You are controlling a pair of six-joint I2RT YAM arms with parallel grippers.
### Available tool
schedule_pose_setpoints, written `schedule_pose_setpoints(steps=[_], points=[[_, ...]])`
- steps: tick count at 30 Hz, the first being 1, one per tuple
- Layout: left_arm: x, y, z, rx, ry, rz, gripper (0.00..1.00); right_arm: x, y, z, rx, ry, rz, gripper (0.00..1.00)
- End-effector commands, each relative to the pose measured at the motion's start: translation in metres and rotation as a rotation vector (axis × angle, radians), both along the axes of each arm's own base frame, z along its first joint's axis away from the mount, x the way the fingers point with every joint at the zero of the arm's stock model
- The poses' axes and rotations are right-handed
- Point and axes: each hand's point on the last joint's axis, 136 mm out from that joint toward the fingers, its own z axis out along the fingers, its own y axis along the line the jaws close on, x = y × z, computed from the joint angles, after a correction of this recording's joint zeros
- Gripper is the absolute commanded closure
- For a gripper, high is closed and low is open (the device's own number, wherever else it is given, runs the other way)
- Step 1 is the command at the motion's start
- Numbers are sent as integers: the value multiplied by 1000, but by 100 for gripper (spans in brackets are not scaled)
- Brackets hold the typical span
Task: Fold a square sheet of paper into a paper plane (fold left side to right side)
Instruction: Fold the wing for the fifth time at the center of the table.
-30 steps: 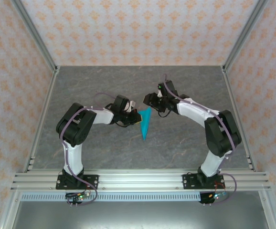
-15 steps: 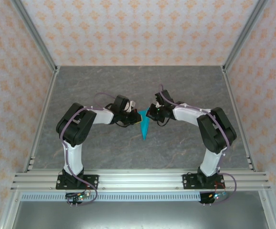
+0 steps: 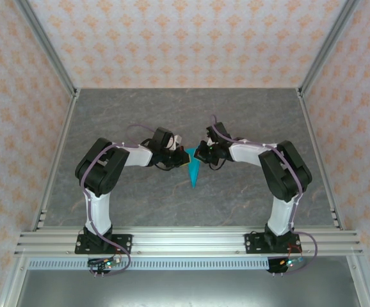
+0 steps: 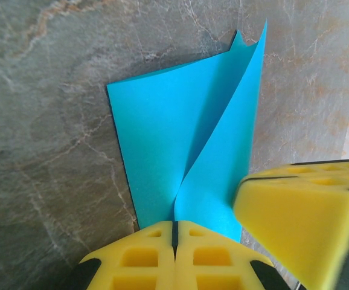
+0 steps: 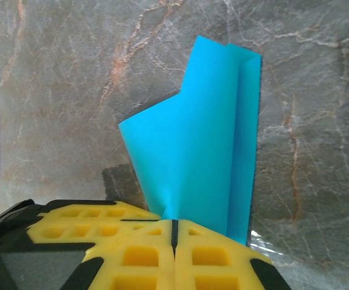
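The cyan-blue square sheet of paper is folded into a narrow, pointed paper plane (image 3: 193,173) lying mid-table with its tip toward the near edge. My left gripper (image 3: 182,159) is at its wide far end from the left, shut on a raised flap of the paper plane (image 4: 180,139); the yellow pads (image 4: 144,254) meet with the crease running into their seam. My right gripper (image 3: 201,155) comes in from the right, shut on the same end of the paper plane (image 5: 204,139), which puckers at its closed pads (image 5: 211,254). Both sets of fingertips nearly touch.
The grey marble table (image 3: 140,115) is boxed in by patterned walls with metal posts. An aluminium rail (image 3: 185,242) with both arm bases runs along the near edge. The right gripper's yellow finger (image 4: 301,217) crowds the left wrist view.
My right gripper has swung left and down onto the paper's wide end and shut on it. The left gripper and the paper have stayed put.
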Motion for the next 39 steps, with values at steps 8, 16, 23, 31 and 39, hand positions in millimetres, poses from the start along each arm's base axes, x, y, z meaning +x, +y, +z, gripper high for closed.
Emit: schedule_pose_setpoints(steps=[8,16,23,31,39], points=[[-14,18,-23,122,44,9,100,-4,0,-21,-28,16,18,100],[-16,19,-22,122,43,9,100,-16,-11,-38,-76,58,17,100],[-13,20,-1,117,4,13,90,-39,-33,-62,-159,117,1,100],[-9,30,32,160,-75,38,72,-49,-46,-74,-215,142,-12,100],[-36,5,71,-44,-114,-14,77,-47,-43,-73,-201,134,-9,100]])
